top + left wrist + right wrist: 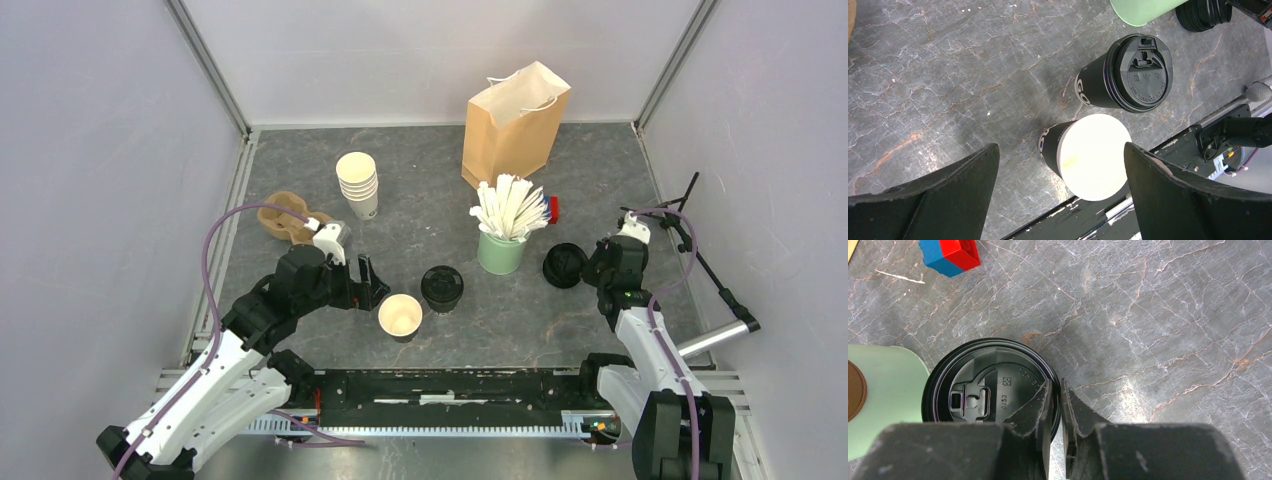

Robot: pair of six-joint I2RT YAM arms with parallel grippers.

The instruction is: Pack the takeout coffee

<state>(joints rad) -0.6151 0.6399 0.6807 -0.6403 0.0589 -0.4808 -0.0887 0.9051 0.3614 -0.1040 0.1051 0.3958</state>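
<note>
One coffee cup [441,287], black-sleeved with a black lid on it [1140,70], stands mid-table. Beside it is a second black-sleeved cup [400,315] with no lid, its cream inside showing [1095,155]. My left gripper [375,285] hangs open just left of this cup; in the left wrist view its wide-spread fingers [1060,147] straddle the cup from above, touching nothing. A stack of black lids stands right of the green cup. My right gripper [1057,385] has pinched the top lid's rim [983,385], one finger over the lid and one outside it.
A brown paper bag [515,120] stands open at the back. A green cup of white sticks [500,252] is close to the left of the lids. A stack of lidless cream cups [358,182], a brown cardboard carrier [285,215] and a red-blue block [950,255] are nearby.
</note>
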